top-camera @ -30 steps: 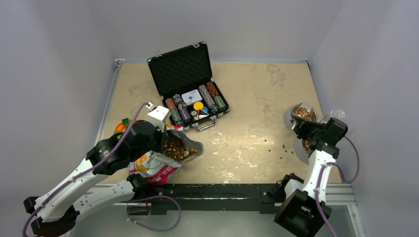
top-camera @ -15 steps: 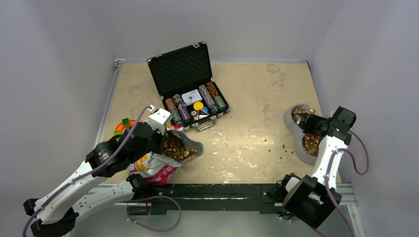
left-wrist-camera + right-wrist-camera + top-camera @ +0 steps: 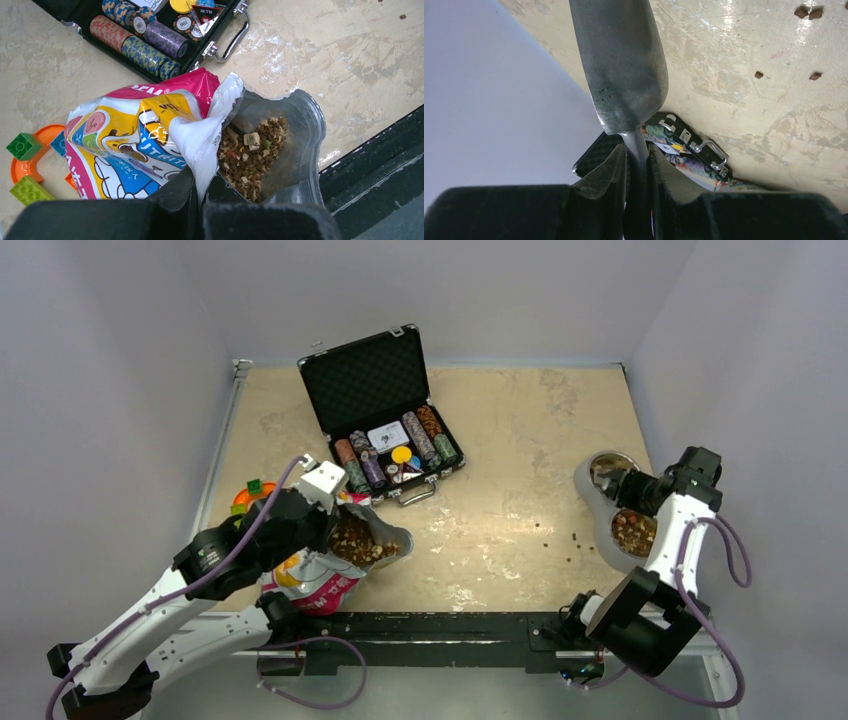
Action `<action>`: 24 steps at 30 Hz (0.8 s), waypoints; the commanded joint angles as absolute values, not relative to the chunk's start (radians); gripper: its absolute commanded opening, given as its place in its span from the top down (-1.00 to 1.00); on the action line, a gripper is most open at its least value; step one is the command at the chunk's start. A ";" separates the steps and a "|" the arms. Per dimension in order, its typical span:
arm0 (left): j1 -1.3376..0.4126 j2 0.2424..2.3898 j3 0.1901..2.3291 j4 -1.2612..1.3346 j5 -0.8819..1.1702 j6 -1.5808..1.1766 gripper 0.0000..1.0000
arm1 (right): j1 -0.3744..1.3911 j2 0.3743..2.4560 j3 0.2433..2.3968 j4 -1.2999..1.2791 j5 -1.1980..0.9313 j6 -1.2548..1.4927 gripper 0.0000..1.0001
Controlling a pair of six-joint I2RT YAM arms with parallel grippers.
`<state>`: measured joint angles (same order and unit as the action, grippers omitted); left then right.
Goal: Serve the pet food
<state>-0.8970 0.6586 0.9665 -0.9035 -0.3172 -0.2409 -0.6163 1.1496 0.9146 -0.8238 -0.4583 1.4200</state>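
The printed bag (image 3: 135, 130) stands open at the near left, with brown pet food (image 3: 250, 155) showing in its mouth (image 3: 352, 540). My left gripper (image 3: 200, 192) is shut on the bag's white top edge, holding it upright (image 3: 318, 580). At the right, a grey double bowl (image 3: 592, 505) has pet food in its near cup (image 3: 634, 532). My right gripper (image 3: 638, 160) is shut on the handle of a metal spoon (image 3: 624, 60) and hovers over the bowl (image 3: 645, 490). Only the spoon's back shows, so I cannot tell what it carries.
An open black case (image 3: 385, 415) of poker chips lies at the back centre, also in the left wrist view (image 3: 150, 35). Toy bricks (image 3: 22, 145) sit left of the bag. Several loose pellets (image 3: 560, 538) lie on the table near the bowl. Walls close in on both sides.
My right arm has turned and shifted slightly over the bowl, and the near cup now shows more of its pet food. The left arm and bag have not moved.
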 commanded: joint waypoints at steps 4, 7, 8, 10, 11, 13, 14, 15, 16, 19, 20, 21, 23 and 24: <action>-0.896 0.634 0.974 -0.814 -0.363 -0.201 1.00 | -0.623 1.240 1.069 -0.912 -0.462 1.429 1.00; -0.896 0.639 0.974 -0.813 -0.363 -0.201 1.00 | -0.624 1.260 1.103 -0.946 -0.461 1.448 1.00; -0.896 0.641 0.975 -0.813 -0.364 -0.201 1.00 | -0.625 1.265 1.102 -0.946 -0.472 1.466 1.00; -0.896 0.643 0.976 -0.811 -0.363 -0.201 1.00 | -0.627 1.272 1.089 -0.933 -0.503 1.494 1.00; -0.895 0.646 0.977 -0.811 -0.361 -0.201 1.00 | -0.629 1.276 1.088 -0.934 -0.508 1.503 1.00; -0.896 0.648 0.982 -0.813 -0.362 -0.200 1.00 | -0.629 1.282 1.108 -0.955 -0.500 1.519 1.00; -0.896 0.650 0.984 -0.816 -0.362 -0.201 1.00 | -0.629 1.284 1.111 -0.960 -0.501 1.528 1.00; -0.896 0.650 0.984 -0.818 -0.361 -0.201 1.00 | -0.630 1.287 1.113 -0.963 -0.507 1.538 1.00; -0.896 0.650 0.984 -0.819 -0.362 -0.202 1.00 | -0.630 1.290 1.116 -0.976 -0.512 1.553 1.00; -0.896 0.651 0.984 -0.819 -0.361 -0.204 1.00 | -0.632 1.300 1.118 -0.973 -0.531 1.582 1.00; -0.896 0.652 0.983 -0.818 -0.360 -0.204 1.00 | -0.632 1.301 1.114 -0.964 -0.539 1.593 1.00; -0.896 0.653 0.985 -0.818 -0.360 -0.205 1.00 | -0.633 1.302 1.110 -0.954 -0.544 1.612 1.00; -0.896 0.656 0.990 -0.820 -0.359 -0.206 1.00 | -0.636 1.308 1.105 -0.957 -0.556 1.645 1.00; -0.896 0.656 0.991 -0.820 -0.358 -0.206 1.00 | -0.637 1.316 1.103 -0.962 -0.568 1.661 1.00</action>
